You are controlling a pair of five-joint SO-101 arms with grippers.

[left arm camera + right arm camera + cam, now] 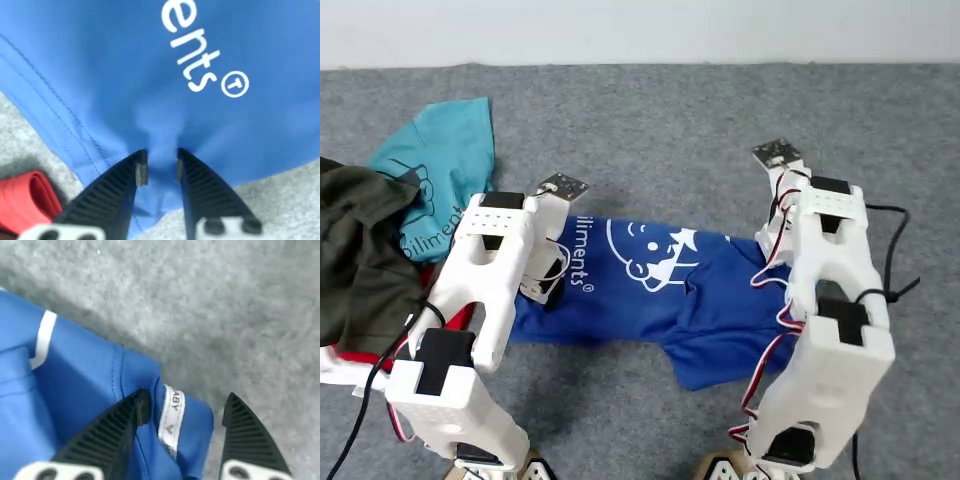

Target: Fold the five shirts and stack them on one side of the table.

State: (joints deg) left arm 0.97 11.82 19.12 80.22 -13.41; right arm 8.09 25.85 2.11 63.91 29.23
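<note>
A blue shirt (650, 290) with white print lies crumpled across the middle of the grey table. My left gripper (160, 167) is shut on a bunched fold of this blue shirt (125, 75) near its hem, at the shirt's left edge (545, 290). My right gripper (187, 407) stands open over the shirt's right edge (770, 250). One of its fingers rests on the blue cloth (75, 375) beside the white neck label (172, 422), and the other is over bare table.
At the left lie a teal shirt (440, 160), a dark green shirt (355, 250), a red shirt (460, 320) (25, 200) and a bit of white cloth (335, 365). The grey carpet-like table (720, 120) stretches bare behind and to the right.
</note>
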